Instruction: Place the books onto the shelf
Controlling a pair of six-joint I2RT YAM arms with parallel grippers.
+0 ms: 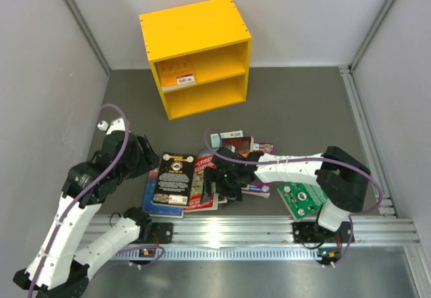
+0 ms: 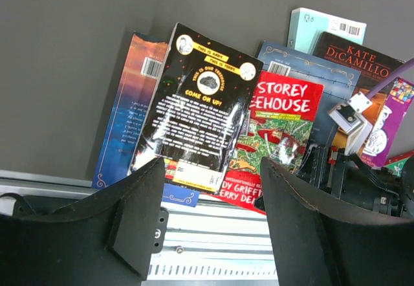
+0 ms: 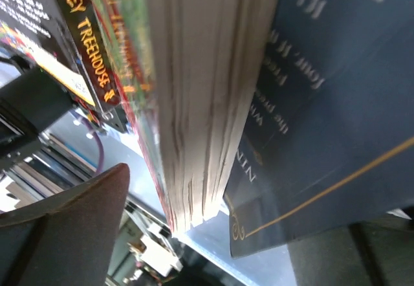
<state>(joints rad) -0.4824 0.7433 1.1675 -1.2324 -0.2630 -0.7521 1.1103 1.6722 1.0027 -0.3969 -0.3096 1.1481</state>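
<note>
My right pincer (image 1: 227, 180) sits low in the loose heap, and the worry starts there. The page block of the red-and-green treehouse paperback (image 3: 200, 92) fills the space right ahead of it, touching the dark blue paperback (image 3: 323, 92) on its far side. If I close on page edges rather than on spine and cover, I judge the book will fan open or slide out. If I catch both, the blue one may drag along and drop.

My left pincer (image 2: 212, 164) faces a glossy black paperback (image 2: 197, 105) lying slanted on top of the heap, its near edge by the silver ribbed rail (image 2: 213, 234) under my tips. A nudge could push it off the pile, and that slick cover will likely slip in a shallow grip. The two pincers are near each other, so reaching together risks a knock.

Right pincer: jaws wide, the one finger (image 3: 65, 234) I can see is clear of the cover, and it holds nothing. Left pincer: jaws well apart, empty. The black book's edge lies well below the tips, not touching them.

The other books spread over the grey counter (image 1: 296, 123) around the right pincer. The bright yellow wooden shelf (image 1: 195, 48) stands well beyond both.
</note>
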